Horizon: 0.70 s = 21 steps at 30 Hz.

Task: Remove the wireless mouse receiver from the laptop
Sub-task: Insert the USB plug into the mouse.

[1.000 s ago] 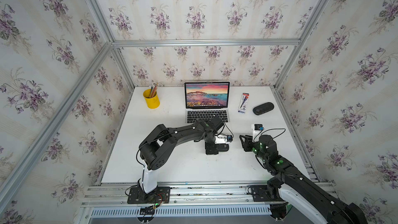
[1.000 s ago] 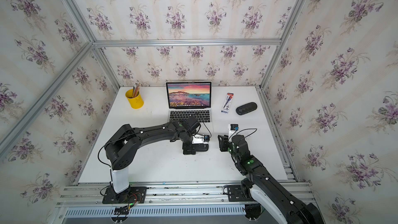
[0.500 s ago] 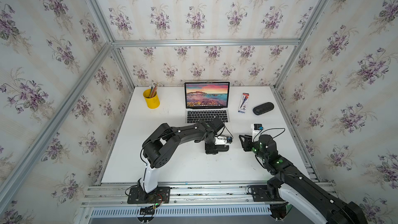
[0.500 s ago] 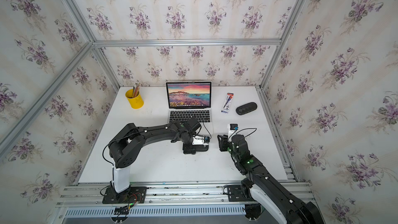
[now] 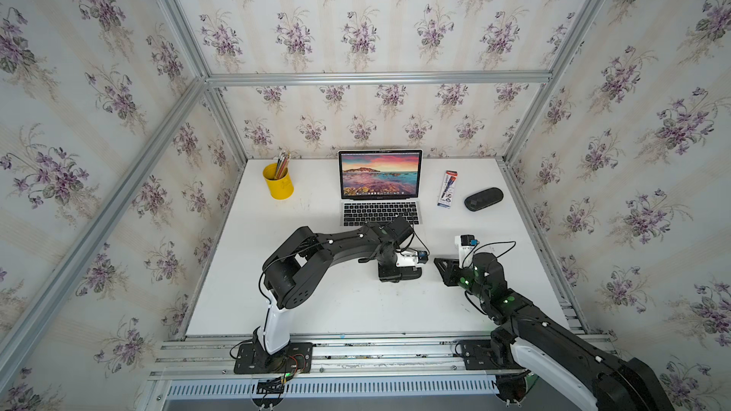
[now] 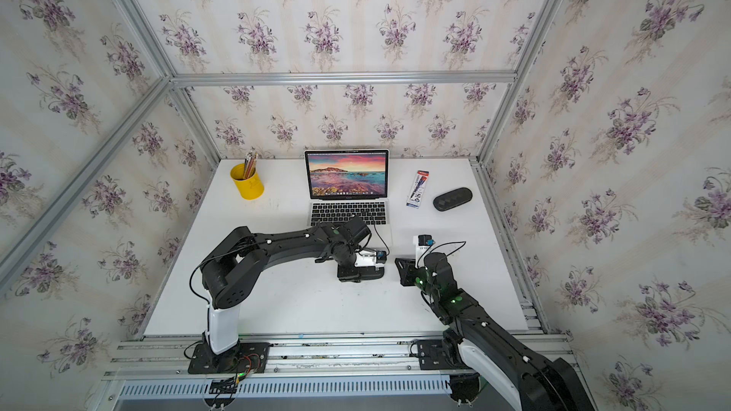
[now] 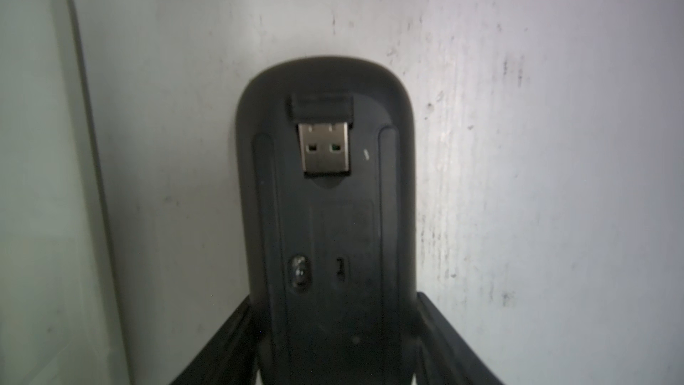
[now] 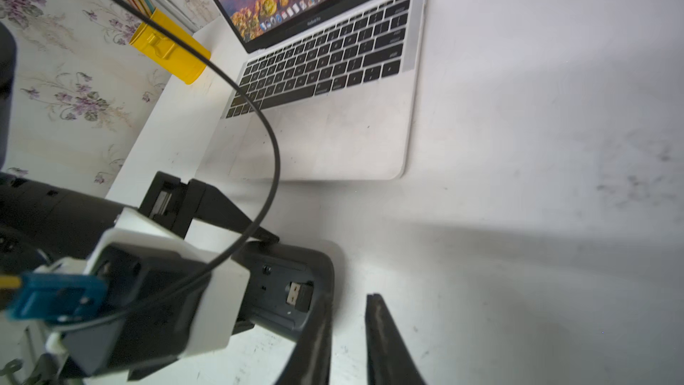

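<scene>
White table point(image 5: 324, 310): left arm point(image 5: 340, 243) bent low (near laptop point(image 5: 379, 207)).

The left arm point(image 5: 324, 249) and right arm point(image 5: 550, 340) are black with white base links point(image 5: 274, 326), green lights point(image 5: 507, 299) on the right one, looping black cables point(image 8: 274, 164) and white camera mounts point(image 8: 222, 290) with blue plugs point(image 8: 55, 298).

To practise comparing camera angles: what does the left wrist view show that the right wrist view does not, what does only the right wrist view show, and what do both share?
Left wrist only: both fingers of the left gripper, one at each side of the mouse. Right wrist only: the screen and keys of the laptop, the yellow pencil cup, and the right gripper, empty, its jaws narrowly apart. Both: the upside-down mouse with the wireless mouse receiver lying in its underside slot, on the white table.
</scene>
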Tool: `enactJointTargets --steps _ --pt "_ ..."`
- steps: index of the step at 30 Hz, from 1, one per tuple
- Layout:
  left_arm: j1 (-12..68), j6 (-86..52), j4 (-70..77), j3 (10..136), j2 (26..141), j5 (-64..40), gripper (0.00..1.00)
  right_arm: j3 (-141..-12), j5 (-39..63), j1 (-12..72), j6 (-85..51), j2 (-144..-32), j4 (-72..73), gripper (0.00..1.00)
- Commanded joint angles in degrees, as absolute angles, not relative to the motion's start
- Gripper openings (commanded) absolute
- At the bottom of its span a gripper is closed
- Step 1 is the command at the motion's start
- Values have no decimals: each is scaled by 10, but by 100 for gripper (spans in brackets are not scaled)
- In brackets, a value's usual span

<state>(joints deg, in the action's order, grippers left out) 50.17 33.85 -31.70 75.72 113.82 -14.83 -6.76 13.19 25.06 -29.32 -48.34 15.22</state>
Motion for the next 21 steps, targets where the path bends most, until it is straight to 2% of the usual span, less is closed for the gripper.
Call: enactJointTargets --steps 1,9,21 --pt "501 320 -313 753 1132 -156 64 -56 222 247 -329 -514 249 17" --pt "504 297 -314 750 1131 -149 64 -76 284 241 -316 -605 305 14" --pt "507 289 -315 748 1134 -142 66 -101 276 242 -295 -688 316 16"
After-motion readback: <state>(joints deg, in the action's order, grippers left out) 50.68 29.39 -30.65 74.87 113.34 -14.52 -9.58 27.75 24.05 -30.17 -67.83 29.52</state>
